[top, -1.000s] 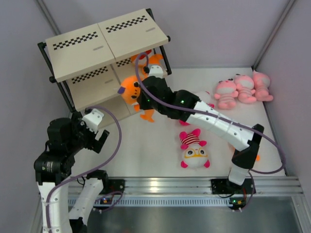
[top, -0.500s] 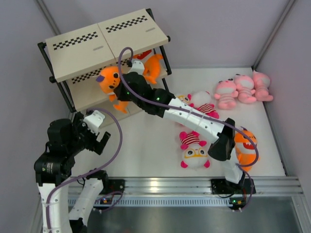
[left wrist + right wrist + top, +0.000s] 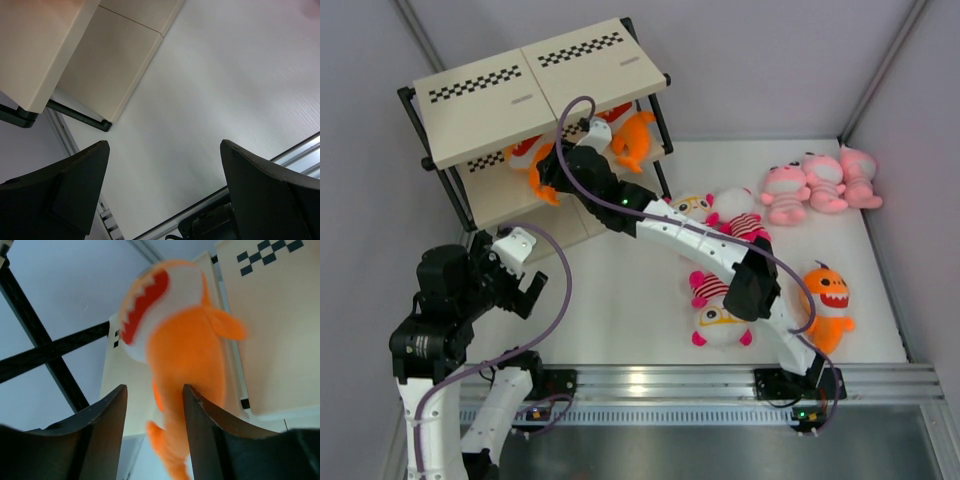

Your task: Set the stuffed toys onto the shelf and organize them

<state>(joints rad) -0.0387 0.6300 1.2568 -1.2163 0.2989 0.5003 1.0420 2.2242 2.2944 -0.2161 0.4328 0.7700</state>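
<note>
left tool (image 3: 162,145), nearest the arm bases: jaws spread wide and empty, hanging over the surface (image 3: 620,290) just beside the shelf's foot.

on the surface, away from the shelf: a magenta-striped toy (image 3: 720,305) lying face up and a loose orange toy (image 3: 828,300), both well apart from the shelf. two more striped toys (image 3: 745,215) lie nearer the shelf's end post. three pink toys (image 3: 823,182) sit in a row, farthest from the shelf.

right tool (image 3: 154,390): arm reaching into the shelf (image 3: 530,85) at the middle tier, under the top board. its jaws stand parted about the orange toy (image 3: 180,340). a gap shows at one finger, so the toy looks released rather than pinched. the toy is blurred. a shelved orange toy (image 3: 638,135) lies on the same tier, toward the shelf's other end.

step in hand, as judged: setting an orange toy beside its match. the next move calls for drawing the tool straight back from under the top board without dragging the toy, then reaching for the loose orange toy.
</note>
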